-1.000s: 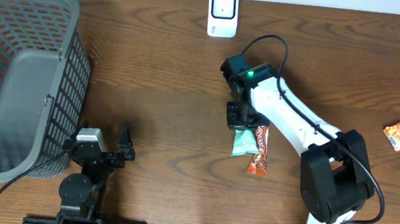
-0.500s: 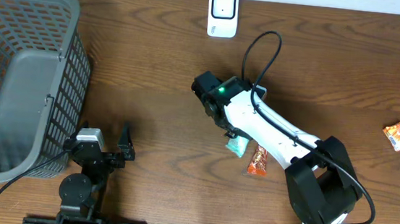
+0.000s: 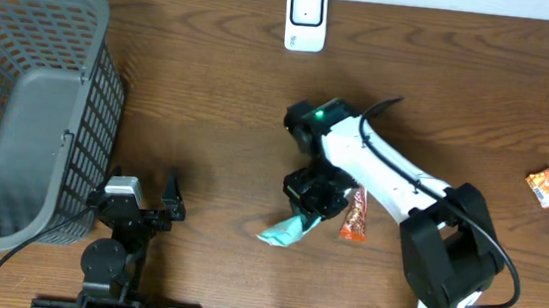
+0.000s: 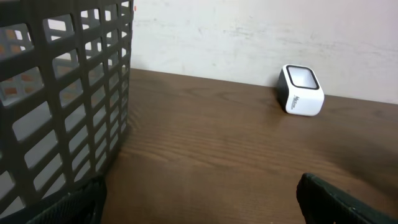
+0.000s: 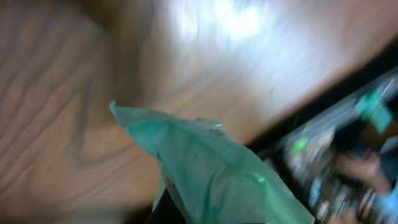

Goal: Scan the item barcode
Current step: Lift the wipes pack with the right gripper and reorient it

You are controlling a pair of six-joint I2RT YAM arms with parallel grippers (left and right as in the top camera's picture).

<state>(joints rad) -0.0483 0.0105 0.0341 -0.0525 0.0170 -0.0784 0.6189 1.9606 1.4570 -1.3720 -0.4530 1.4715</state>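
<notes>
My right gripper sits just below the middle of the overhead frame, pinched tight on one end of the teal packet. The packet trails from the gripper toward the lower left. I can't tell from above whether its free end touches the bench. In the right wrist view the packet fills the lower centre, crumpled and glossy, but the picture is smeared and I can't make out any barcode on it.

Just right of the gripper, an orange-red snack bar lies on the wood, partly under the white arm. The white scanner stands at the top centre of the overhead frame, well apart from the packet. In the left wrist view it shows at the right of centre, near the wall.

My left gripper rests at the lower left of the overhead frame with its fingers spread wide and nothing between them. The grey mesh basket fills the upper left, just beside that arm. A small orange packet lies near the right edge.
</notes>
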